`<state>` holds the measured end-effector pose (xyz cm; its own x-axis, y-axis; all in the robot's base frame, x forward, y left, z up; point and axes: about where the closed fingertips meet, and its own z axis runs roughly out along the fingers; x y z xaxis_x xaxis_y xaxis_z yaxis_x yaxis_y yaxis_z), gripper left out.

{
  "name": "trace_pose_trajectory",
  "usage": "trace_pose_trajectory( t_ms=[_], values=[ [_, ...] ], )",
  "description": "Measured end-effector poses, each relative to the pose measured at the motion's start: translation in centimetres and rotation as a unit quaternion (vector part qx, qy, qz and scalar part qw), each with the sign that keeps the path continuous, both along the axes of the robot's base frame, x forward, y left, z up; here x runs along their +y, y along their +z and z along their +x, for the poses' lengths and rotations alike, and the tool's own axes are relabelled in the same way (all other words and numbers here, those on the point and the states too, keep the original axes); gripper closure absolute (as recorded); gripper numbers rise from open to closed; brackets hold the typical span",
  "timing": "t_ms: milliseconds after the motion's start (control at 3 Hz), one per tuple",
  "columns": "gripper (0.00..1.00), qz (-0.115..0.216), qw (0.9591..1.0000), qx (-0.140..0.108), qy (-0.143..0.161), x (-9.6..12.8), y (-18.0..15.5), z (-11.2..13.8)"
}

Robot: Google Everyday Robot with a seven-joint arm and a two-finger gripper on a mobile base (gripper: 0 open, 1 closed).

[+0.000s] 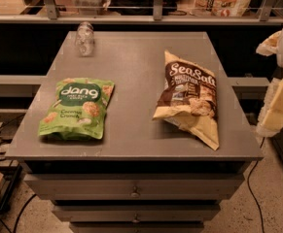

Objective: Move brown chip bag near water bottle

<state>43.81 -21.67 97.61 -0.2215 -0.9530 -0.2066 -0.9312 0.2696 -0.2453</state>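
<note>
Your gripper (276,111) hangs at the right edge, open. The brown chip bag (189,98) lies just left of it, lengthwise front-to-back; the water bottle (85,39) sits far back-left.

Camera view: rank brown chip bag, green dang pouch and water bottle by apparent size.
1. brown chip bag
2. green dang pouch, slightly smaller
3. water bottle, farthest back
The gripper: right edge, beside the table.

Two bags (189,96) (77,108), one bottle (85,39), one pincer (277,108) (right edge).
</note>
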Motion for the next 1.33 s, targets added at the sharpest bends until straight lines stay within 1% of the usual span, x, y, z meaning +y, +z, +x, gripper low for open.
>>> trace_pose_trajectory(
  t_ms=[333,667,1000,1333],
  values=[
    [0.0,0.0,1.0,0.0,0.0,0.0,0.0,0.0],
    [0.0,0.025,0.9996,-0.009,0.005,0.5,0.0,-0.1],
    [0.0,0.095,0.9949,-0.031,0.017,1.8,-0.4,0.5],
    [0.0,0.143,0.988,-0.049,0.032,3.3,0.5,1.6]
  ],
)
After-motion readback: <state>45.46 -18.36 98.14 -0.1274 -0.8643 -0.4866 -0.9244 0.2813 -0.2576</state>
